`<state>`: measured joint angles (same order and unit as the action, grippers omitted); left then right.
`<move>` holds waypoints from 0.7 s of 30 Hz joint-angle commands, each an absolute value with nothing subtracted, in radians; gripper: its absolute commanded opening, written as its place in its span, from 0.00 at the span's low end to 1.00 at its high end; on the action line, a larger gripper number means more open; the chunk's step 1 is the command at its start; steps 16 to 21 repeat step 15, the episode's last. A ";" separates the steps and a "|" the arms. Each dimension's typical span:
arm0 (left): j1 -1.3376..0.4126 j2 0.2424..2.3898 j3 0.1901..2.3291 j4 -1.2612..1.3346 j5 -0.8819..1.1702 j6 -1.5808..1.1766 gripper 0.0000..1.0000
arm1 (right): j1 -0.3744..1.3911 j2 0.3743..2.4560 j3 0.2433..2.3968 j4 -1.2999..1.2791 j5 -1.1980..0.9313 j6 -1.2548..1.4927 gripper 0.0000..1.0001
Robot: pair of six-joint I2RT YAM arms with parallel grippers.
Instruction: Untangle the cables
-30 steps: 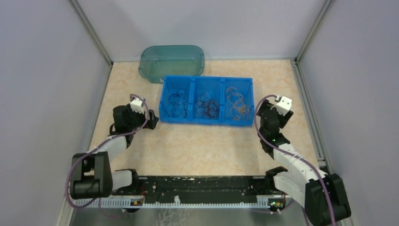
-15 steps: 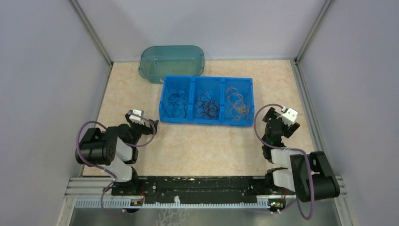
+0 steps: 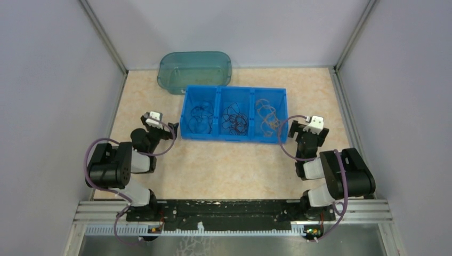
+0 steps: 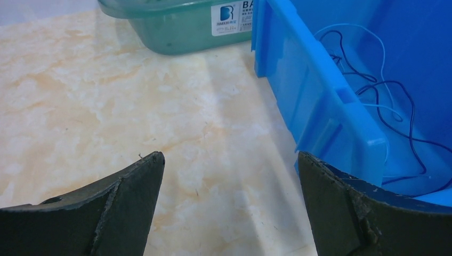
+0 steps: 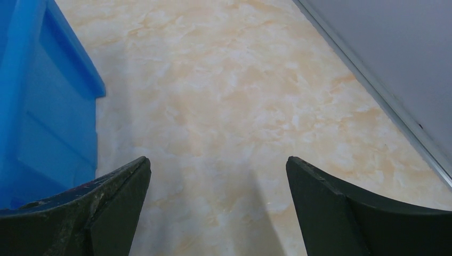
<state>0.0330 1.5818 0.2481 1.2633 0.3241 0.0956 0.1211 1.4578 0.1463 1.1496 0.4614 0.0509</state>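
Note:
The cables lie sorted in a blue three-compartment bin (image 3: 234,137): blue wires (image 3: 199,119) on the left, black wires (image 3: 234,118) in the middle, yellow-orange wires (image 3: 268,118) on the right. My left gripper (image 3: 170,128) is open and empty, low over the table by the bin's left front corner. Its wrist view (image 4: 229,170) shows the bin wall (image 4: 320,101) and thin blue and dark wires (image 4: 373,85) inside. My right gripper (image 3: 305,128) is open and empty, just right of the bin. Its wrist view (image 5: 218,170) shows the bin's outer wall (image 5: 48,106).
A translucent green tub (image 3: 194,72) stands behind the bin, also in the left wrist view (image 4: 176,26). Grey walls enclose the table; a metal rail (image 5: 373,90) runs along the right edge. Both arms are folded back near their bases.
The right arm's elbow has moved forward. The left gripper stays by the bin's left corner. The right gripper has shifted a little nearer the bin's right side.

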 commanded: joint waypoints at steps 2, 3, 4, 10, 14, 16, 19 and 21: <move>0.026 1.577 0.241 1.250 0.322 0.109 1.00 | 0.111 1.453 0.162 1.268 0.427 0.029 0.99; 0.026 1.578 0.241 1.251 0.323 0.110 1.00 | 0.110 1.453 0.163 1.267 0.426 0.029 0.99; 0.026 1.576 0.239 1.251 0.323 0.109 1.00 | 0.110 1.453 0.162 1.267 0.426 0.029 0.99; 0.026 1.581 0.245 1.246 0.322 0.110 1.00 | 0.110 1.453 0.163 1.267 0.426 0.029 0.99; 0.025 1.578 0.245 1.239 0.322 0.110 1.00 | 0.110 1.453 0.163 1.267 0.426 0.029 0.99; 0.025 1.576 0.242 1.244 0.321 0.109 1.00 | 0.111 1.453 0.163 1.267 0.426 0.029 0.99; 0.025 1.576 0.242 1.244 0.321 0.109 1.00 | 0.111 1.453 0.163 1.267 0.426 0.029 0.99; 0.025 1.576 0.242 1.244 0.321 0.109 1.00 | 0.111 1.453 0.163 1.267 0.426 0.029 0.99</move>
